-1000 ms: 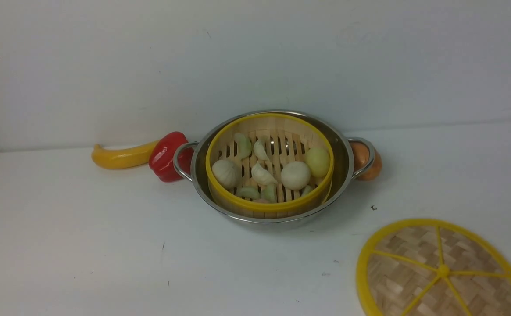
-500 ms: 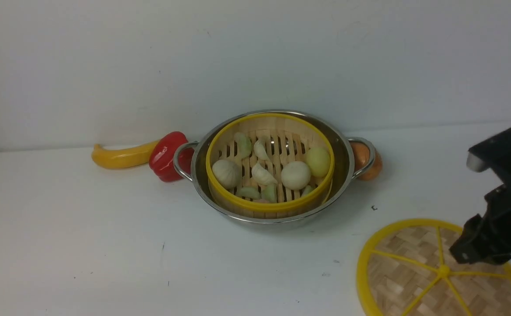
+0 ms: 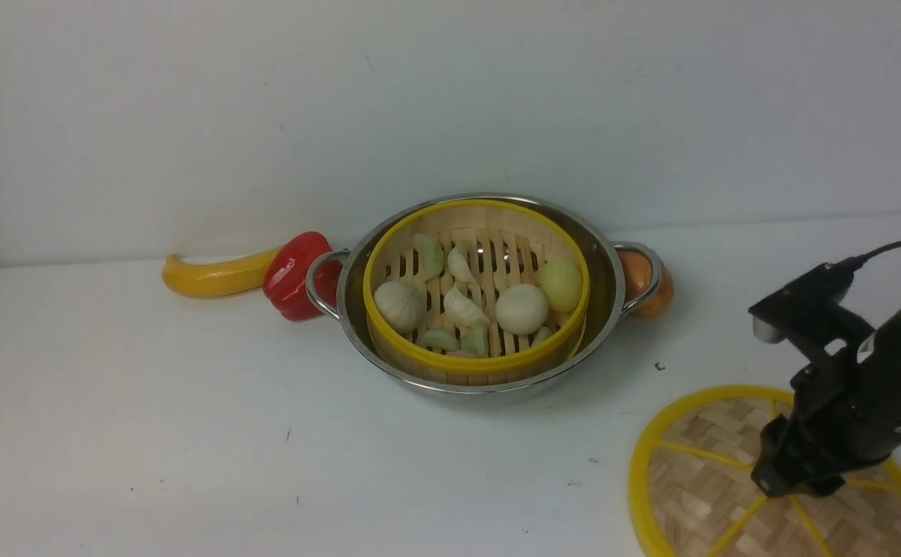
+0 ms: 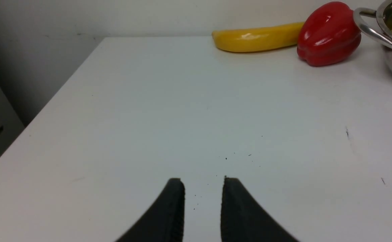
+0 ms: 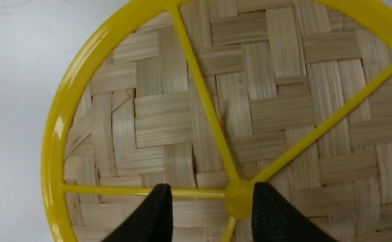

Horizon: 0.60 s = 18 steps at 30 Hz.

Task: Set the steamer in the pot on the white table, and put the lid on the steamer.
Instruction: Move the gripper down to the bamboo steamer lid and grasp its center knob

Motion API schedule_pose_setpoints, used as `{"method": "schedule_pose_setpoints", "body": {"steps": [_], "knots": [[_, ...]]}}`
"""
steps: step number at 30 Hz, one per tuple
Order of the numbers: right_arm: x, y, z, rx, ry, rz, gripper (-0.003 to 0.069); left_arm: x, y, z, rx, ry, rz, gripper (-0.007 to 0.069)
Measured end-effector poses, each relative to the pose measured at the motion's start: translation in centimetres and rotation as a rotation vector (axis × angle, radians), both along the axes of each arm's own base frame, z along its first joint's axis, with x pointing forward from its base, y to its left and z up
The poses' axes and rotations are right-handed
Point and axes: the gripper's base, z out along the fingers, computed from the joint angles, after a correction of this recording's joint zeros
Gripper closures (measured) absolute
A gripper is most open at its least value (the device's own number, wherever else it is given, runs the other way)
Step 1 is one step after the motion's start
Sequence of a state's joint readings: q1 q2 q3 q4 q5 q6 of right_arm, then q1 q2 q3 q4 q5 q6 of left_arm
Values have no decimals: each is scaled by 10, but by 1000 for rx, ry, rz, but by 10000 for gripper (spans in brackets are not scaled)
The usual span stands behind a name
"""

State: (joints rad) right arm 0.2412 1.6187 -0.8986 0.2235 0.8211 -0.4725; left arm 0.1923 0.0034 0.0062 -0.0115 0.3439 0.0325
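The steamer point(image 3: 475, 362), a yellow-rimmed bamboo basket with pale dumplings and buns, sits inside the shiny pot point(image 3: 606, 271) at the middle of the white table point(image 3: 148, 433). The lid point(image 3: 697, 495) lies flat on the table at the front right. My right gripper point(image 3: 796, 481) hovers low over the lid's centre. In the right wrist view this gripper point(image 5: 212, 195) is open, and the yellow centre knob point(image 5: 239, 201) lies between its fingertips, close against one of them. My left gripper point(image 4: 203, 183) is open above bare table, with nothing between its fingers.
A yellow banana-shaped toy point(image 3: 210, 277) and a red pepper point(image 3: 293, 275) lie by the pot's left handle point(image 4: 377, 32). An orange-brown round thing point(image 3: 655, 292) sits behind the right handle. The table's left edge point(image 4: 58, 90) drops off beside a grey vented cabinet.
My right arm came in from the right edge, swung over the lid and dropped toward its centre knob. The steamer, pot and lid have not moved.
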Motion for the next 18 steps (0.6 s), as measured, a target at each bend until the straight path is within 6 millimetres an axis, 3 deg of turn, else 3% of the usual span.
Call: {"method": "schedule_pose_setpoints", "body": {"steps": [12,18], "knots": [[3,-4,-1,-41,-26,-37,365,0,0,0,0,0,0,468],[6,-1,-13,-33,17,-32,366,0,0,0,0,0,0,468]]}}
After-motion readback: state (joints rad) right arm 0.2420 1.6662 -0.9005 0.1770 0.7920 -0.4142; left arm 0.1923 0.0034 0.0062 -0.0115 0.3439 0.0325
